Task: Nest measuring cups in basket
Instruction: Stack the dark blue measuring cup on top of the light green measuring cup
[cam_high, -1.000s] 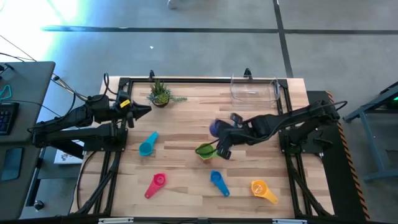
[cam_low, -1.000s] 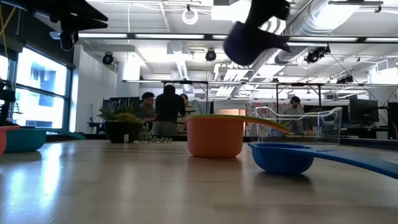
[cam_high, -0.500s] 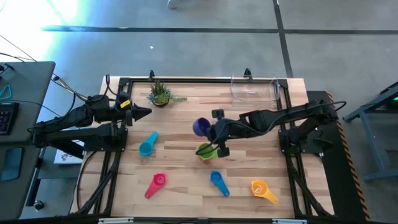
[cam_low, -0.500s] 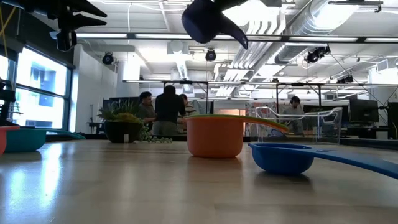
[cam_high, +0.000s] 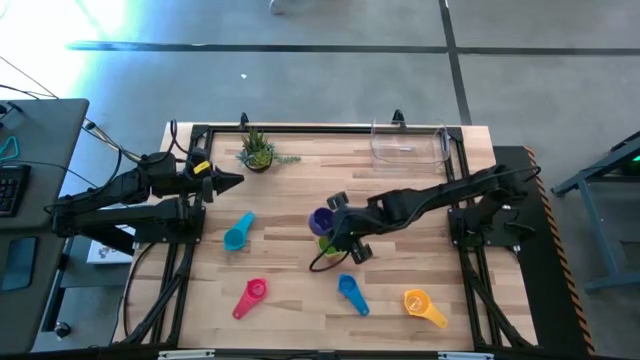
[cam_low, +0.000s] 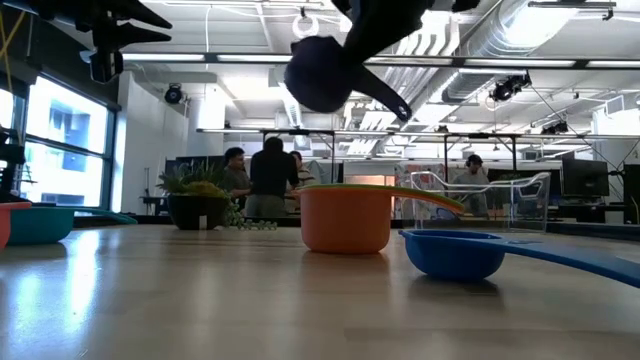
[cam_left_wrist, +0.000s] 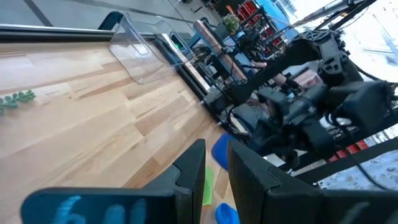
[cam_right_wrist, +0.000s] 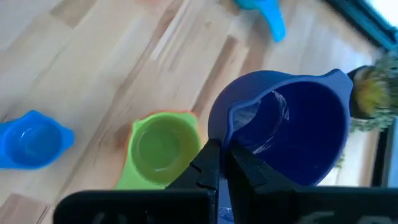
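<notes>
My right gripper (cam_high: 335, 226) is shut on the purple cup (cam_high: 321, 220), which hangs in the air just above the green cup (cam_high: 328, 243). The green cup sits nested in the orange-red cup (cam_low: 345, 220). In the right wrist view the purple cup (cam_right_wrist: 292, 134) hangs beside and above the green cup (cam_right_wrist: 158, 146). The teal cup (cam_high: 238, 231), pink cup (cam_high: 250, 297), blue cup (cam_high: 351, 293) and yellow cup (cam_high: 423, 306) lie apart on the table. The clear basket (cam_high: 408, 143) stands at the far right edge. My left gripper (cam_high: 228, 180) waits part open at the left, touching nothing. My right gripper holds the purple cup by its rim wall (cam_right_wrist: 229, 124), pinched with one finger outside and one inside. The fingers come slanting down from the table's right. The cup is lifted clear, tilted, with its handle (cam_low: 385, 95) sticking out lower in the low view.
A small potted plant (cam_high: 258, 152) stands near the far edge, left of the middle. The black frame rails (cam_high: 190, 250) run along the table's left and right sides. Bare wood lies between the stacked cups and the basket. People stand in the room beyond the table.
My right gripper has carried the purple cup toward the table's left, first rising, then coming down and a little toward the near edge, over the green cup. The cup has tipped on the way. The gripper stayed shut on it.
</notes>
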